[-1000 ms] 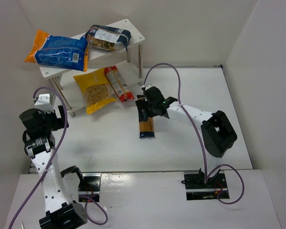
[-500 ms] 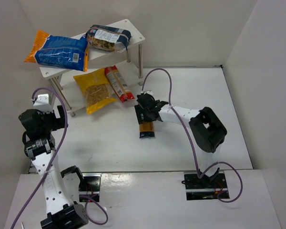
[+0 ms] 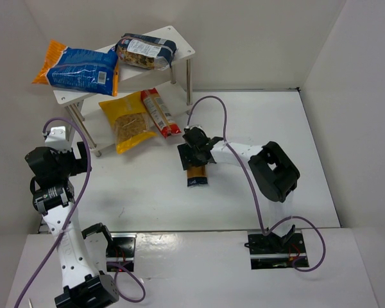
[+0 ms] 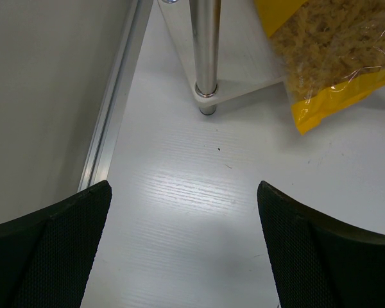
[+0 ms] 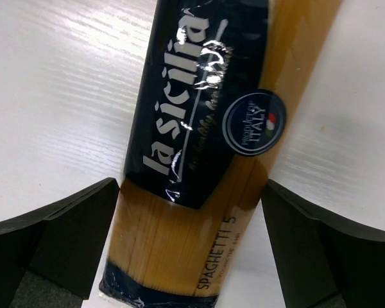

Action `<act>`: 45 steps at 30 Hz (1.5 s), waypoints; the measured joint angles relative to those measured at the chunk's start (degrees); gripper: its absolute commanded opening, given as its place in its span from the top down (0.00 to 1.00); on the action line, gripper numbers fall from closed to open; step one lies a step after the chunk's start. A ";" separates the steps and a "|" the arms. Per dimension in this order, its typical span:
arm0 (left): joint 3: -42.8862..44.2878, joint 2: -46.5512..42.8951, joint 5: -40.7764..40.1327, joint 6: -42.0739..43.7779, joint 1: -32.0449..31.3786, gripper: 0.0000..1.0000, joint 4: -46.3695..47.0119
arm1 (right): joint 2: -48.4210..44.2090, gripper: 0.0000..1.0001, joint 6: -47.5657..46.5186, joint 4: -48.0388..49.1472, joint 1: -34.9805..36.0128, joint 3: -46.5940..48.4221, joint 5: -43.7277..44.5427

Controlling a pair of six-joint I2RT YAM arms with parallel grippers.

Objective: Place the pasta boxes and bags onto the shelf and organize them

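Straddling spaghetti packet (image 5: 199,115), right tool (image 5: 189,212) spread | contact unclear | left tool (image 4: 183,205) spread beside shelf leg (image 4: 204,51)

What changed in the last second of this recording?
The right gripper moved nearer and slightly left along the spaghetti packet. Its jaws are open on either side of it, not yet gripping. The packet, the open left gripper, the shelf and its bags stayed put.

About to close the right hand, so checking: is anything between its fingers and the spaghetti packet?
Nothing visible. The right hand is open, with one finger on each side of the spaghetti packet. The packet lies flat on the table, and only bare tabletop shows in the gaps.
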 measured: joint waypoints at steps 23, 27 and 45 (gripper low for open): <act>0.00 0.00 0.00 -0.02 0.00 0.00 0.00 | 4.22 1.00 -6.62 -0.87 -0.48 7.45 -3.72; 0.00 0.00 0.02 -0.02 0.00 0.00 0.00 | 2.05 1.00 -9.60 -3.91 -0.66 6.54 -4.76; -0.02 -1.46 0.02 -0.02 0.00 0.00 0.00 | -24.61 1.00 -21.00 -14.10 -0.85 2.16 -5.46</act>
